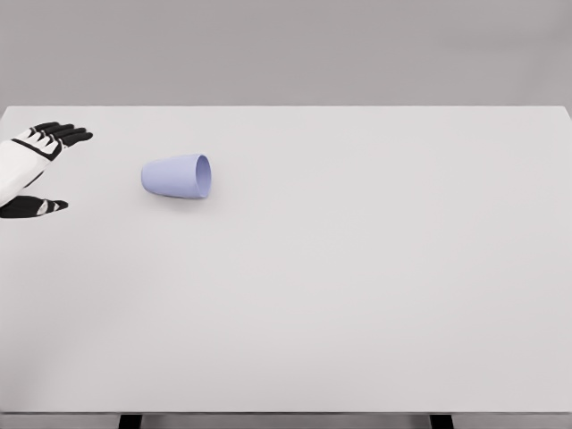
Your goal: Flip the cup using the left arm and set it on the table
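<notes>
Left hand (pixel 36 165): at far left edge of white tabletop (pixel 357 295), fingers spread, thumb apart below, holding nothing. Cup (pixel 177 176): lavender, lying on side on tabletop, mouth facing right, interior not visible enough to tell contents. Cup near hand, to its right, not touching.

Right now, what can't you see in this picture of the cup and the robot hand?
- Left hand, head view: the left picture edge cuts off its arm.
- Right arm: not in view at all.
- Cup: it lies on its side, mouth facing right; its closed bottom faces away, hidden by its own wall.
- Table: the tabletop hides part of its legs.
</notes>
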Robot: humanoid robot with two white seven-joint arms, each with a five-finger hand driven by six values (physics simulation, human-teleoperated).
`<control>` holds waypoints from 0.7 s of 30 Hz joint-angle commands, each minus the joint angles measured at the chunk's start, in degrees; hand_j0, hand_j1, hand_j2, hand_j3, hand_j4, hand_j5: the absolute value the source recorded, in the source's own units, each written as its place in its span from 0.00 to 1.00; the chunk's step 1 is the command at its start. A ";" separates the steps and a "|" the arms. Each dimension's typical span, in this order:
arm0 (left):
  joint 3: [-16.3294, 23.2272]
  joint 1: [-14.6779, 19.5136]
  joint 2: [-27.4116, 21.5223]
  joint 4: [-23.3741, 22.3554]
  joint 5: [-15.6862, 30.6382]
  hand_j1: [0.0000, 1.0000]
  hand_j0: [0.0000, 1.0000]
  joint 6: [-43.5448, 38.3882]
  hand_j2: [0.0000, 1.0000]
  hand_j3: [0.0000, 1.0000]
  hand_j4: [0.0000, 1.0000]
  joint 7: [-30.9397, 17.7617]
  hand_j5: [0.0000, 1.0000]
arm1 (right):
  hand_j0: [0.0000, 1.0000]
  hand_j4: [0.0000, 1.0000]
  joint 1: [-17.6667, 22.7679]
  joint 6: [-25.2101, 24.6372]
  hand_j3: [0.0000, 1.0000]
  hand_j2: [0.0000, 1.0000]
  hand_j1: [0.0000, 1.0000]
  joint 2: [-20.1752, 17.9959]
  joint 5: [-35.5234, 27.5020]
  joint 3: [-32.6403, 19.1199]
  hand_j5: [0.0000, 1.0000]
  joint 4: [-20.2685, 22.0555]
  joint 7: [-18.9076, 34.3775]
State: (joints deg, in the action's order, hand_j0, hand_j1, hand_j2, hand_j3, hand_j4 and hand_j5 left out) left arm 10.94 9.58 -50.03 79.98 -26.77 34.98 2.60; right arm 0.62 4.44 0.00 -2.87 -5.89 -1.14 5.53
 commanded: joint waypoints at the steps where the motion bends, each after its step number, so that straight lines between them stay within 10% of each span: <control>1: 0.05 0.00 -0.16 0.00 0.23 1.00 1.00 0.02 1.00 1.00 1.00 0.04 1.00 | 1.00 1.00 0.00 0.13 1.00 1.00 1.00 0.00 -0.47 -0.27 1.00 0.09 0.01; 16: -0.12 1.05 0.46 -0.35 -1.62 1.00 1.00 0.02 1.00 1.00 1.00 -0.31 1.00 | 1.00 1.00 0.18 -0.22 1.00 1.00 1.00 0.00 -0.30 -0.09 1.00 -0.35 0.01; 20: -0.04 10.72 5.64 0.26 4.61 1.00 1.00 0.02 1.00 1.00 1.00 -37.60 1.00 | 1.00 1.00 0.18 -0.22 1.00 1.00 1.00 0.00 -0.30 -0.09 1.00 -0.35 0.01; 21: -0.04 12.56 7.75 0.44 7.87 1.00 1.00 0.02 1.00 1.00 1.00 -37.60 1.00 | 1.00 1.00 0.18 -0.31 1.00 1.00 1.00 0.00 -0.30 0.00 1.00 -0.35 0.01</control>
State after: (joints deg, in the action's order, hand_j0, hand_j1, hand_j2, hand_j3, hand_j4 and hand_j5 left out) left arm 10.88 23.37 -45.39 80.21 -23.36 35.03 -22.23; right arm 0.79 4.20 0.00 -3.16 -5.93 -1.50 5.53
